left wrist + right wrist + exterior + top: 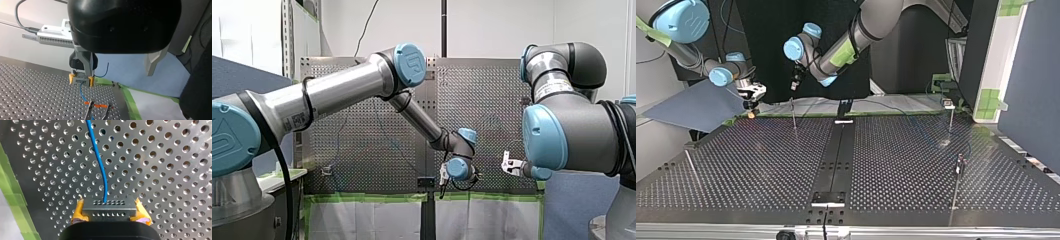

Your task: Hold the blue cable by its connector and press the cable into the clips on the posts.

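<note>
**Front view:** my left gripper (443,181) and my right gripper (510,166) hang near each other over the perforated table (362,150). The cable is too fine to see here.

**Top view:** both work at the edge nearest the arms, close to a post (794,114).

**Left wrist view:** the left fingers are spread wide and empty, probably kept free for pressing. The blue cable (82,93) drops to a clip (97,106).

**Right wrist view:** yellow pads (78,211) clamp the connector (108,207), so the right arm can steer the cable from its end.

front: behind, above, facing table (492,100) | top: opposite side, low | both wrists: close, share connector (109,207)
</note>
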`<act>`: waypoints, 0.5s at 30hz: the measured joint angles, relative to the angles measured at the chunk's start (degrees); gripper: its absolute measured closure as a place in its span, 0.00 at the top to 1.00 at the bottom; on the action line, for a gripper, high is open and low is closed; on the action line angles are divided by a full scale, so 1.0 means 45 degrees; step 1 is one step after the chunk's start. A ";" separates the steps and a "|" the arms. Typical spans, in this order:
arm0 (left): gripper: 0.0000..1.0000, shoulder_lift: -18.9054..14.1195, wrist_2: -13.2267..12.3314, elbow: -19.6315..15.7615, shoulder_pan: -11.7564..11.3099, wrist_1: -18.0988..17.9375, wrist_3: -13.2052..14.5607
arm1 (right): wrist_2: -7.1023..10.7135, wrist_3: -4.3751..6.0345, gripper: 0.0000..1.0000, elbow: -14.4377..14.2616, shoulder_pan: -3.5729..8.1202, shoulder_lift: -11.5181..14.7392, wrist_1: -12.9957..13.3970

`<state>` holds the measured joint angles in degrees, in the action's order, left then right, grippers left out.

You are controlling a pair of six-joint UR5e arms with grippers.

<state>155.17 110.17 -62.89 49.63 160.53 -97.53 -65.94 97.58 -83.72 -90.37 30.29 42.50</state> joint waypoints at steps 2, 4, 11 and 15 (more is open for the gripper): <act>0.99 0.0035 -0.0052 0.0013 -0.0003 -0.0171 -0.0077 | -0.0001 0.0000 0.00 -0.0002 -0.0002 -0.0004 -0.0018; 0.99 0.0145 -0.0029 0.0095 -0.0018 -0.0357 -0.0222 | -0.0001 0.0000 0.00 -0.0001 -0.0003 -0.0004 -0.0034; 0.99 0.0694 0.0427 0.0853 -0.0187 -0.0379 -0.0395 | 0.0003 0.0016 0.00 0.0000 -0.0003 -0.0016 -0.0047; 0.99 0.0754 0.0798 0.1189 -0.0261 -0.0413 -0.0335 | -0.0002 0.0031 0.00 0.0009 0.0013 -0.0018 -0.0046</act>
<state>158.57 113.76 -57.54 48.46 158.67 -99.04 -65.95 97.71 -83.68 -90.32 30.21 42.30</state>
